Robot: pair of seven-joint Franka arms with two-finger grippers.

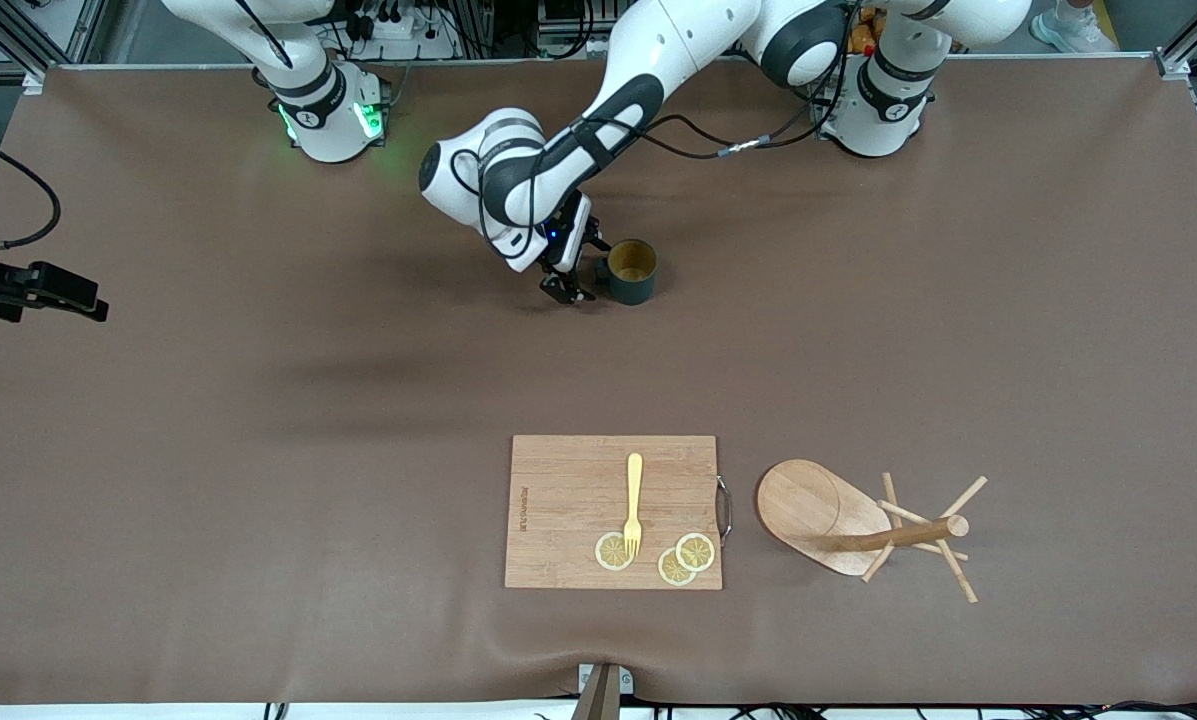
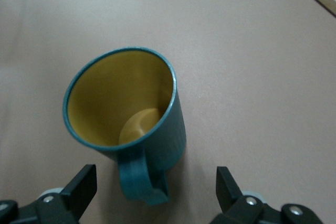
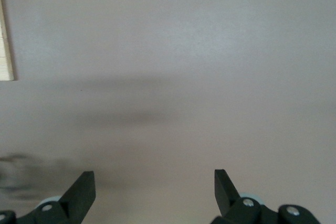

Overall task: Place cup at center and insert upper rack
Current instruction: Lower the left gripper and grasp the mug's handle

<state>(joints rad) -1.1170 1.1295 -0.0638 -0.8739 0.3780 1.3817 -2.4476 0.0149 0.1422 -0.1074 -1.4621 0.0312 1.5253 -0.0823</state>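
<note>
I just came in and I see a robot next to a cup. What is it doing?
The left arm's claw is low beside the cup, open, with the cup's handle facing it and nothing gripped. The cup stands upright on the brown table. The upper rack, a wooden mug tree, stands upright beside the cutting board, nearer the front camera. A yellow fork and lemon slices sit on the board. The right arm waits, its claw open over bare table.

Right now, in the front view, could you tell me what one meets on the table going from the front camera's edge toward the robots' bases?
Lemon slices on the cutting board → fork → cup, with the left gripper open beside it. The upper rack, standing upright, overlaps the board's span, so it is left out.
</note>
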